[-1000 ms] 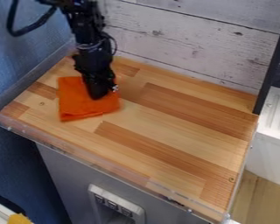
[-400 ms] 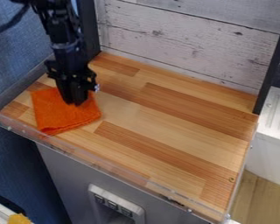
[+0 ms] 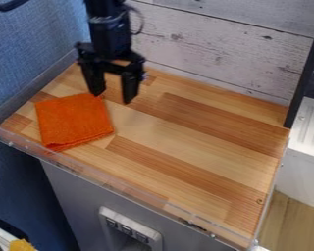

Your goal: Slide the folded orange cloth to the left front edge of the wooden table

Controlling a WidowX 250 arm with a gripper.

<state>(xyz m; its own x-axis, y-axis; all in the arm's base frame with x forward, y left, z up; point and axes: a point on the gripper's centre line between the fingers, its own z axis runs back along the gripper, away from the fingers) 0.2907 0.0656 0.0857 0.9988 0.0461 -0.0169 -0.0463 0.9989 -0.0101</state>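
The gripper (image 3: 112, 97), black and two-fingered, hangs over the far left part of the worktop (image 3: 199, 115), tips pointing down. Its fingers are released and spread wide, with a broad gap between them and nothing held. One finger appears at the far right corner of the cloth (image 3: 73, 121); contact between the two cannot be determined from this angle. The other finger is to the right of the cloth, above the wood. The cloth, orange and folded into a rough square, lies flat on the left part of the worktop, set slightly askew, its near edge showing stacked layers and its near left corner close to the clear rim (image 3: 114, 181). The worktop is of wood strips in lighter and darker tones, with a small round fitting (image 3: 260, 201) near its right edge. The clear rim runs along the near side. Behind stands a wall of whitewashed planks (image 3: 212, 54); to the left, a blue textured wall (image 3: 28, 59). A dark post (image 3: 306, 73) rises at the far right corner. Below the worktop is a grey front (image 3: 74, 201) bearing a pale panel (image 3: 156, 240) with dark square inserts. A yellow item (image 3: 20, 245) is at the lower left. A white ribbed surface (image 3: 310, 125) is at the right.
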